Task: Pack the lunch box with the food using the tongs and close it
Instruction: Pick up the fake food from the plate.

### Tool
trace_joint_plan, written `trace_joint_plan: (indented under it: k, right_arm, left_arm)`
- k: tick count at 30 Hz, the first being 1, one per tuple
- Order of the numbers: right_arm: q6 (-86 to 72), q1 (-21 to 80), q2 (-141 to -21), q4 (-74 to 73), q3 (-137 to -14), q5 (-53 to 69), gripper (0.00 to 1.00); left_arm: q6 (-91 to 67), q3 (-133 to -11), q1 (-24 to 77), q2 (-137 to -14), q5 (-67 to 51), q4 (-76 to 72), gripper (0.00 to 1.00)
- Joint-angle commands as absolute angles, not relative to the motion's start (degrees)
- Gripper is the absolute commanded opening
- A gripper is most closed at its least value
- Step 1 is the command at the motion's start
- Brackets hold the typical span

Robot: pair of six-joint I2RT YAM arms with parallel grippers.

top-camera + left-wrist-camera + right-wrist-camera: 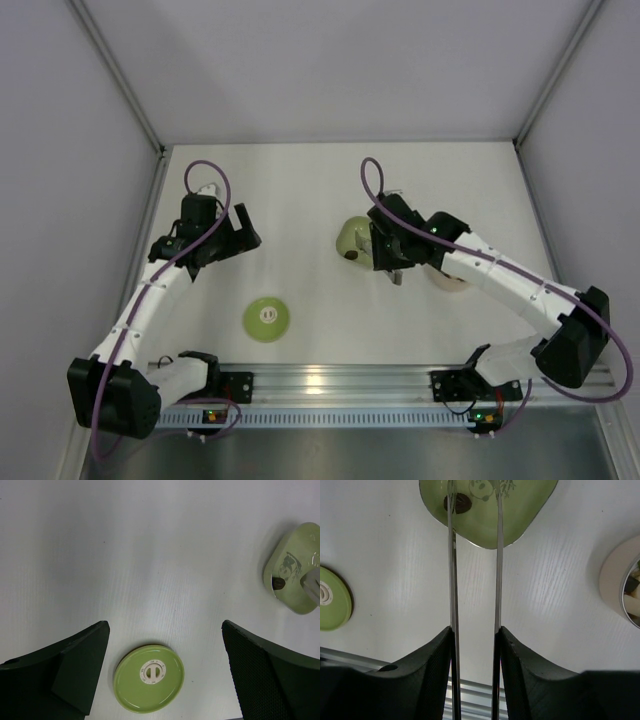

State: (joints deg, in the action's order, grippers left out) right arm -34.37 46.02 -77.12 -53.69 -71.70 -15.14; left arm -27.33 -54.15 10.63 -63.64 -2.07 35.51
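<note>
My right gripper is shut on the tongs, one slim silver arm against each finger. The tong tips reach over a light-green rounded-square dish, and the left tip is at a dark brown piece of food lying in it. The lunch box stands to the right of the dish with whitish food inside. In the top view the right arm partly covers the lunch box. Its round green lid lies flat on the table below my left gripper, which is open and holds nothing.
The same dish shows at the right edge of the left wrist view. Grey walls close in the white table on three sides. An aluminium rail with both arm bases runs along the near edge.
</note>
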Motion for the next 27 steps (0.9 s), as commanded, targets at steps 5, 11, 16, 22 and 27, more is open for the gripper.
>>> trace_joint_plan:
  k: [5,11,16,22,27]
  right_arm:
    - [-32.7,47.3,-80.7,-45.4,-73.9,-11.4,0.40]
    - [-32.3,47.5,-82.9,-44.5,-73.6,-10.8,0.40]
    - [-32.3,48.0,-83.9,-45.0,-73.5,-10.9,0.40]
    - [-32.0,48.0,-83.3,-46.7,-72.4,-11.2,0.40]
    - [-31.9,48.0,-82.4,-48.4,-71.5,-12.6,0.41]
  left_arm:
    - [-27.2,-54.0,10.9,-63.5,-1.6,32.7,0.99]
    - [-27.2,-54.1,10.9,-63.4,-1.6,32.7,0.99]
    - [-27.2,-54.1,10.9,-63.3,-1.6,32.7,0.99]
    - [-27.2,-54.1,10.9,-63.3,-1.8,32.6,0.99]
    - [-27.2,-54.1,10.9,-63.2,-1.8,32.6,0.99]
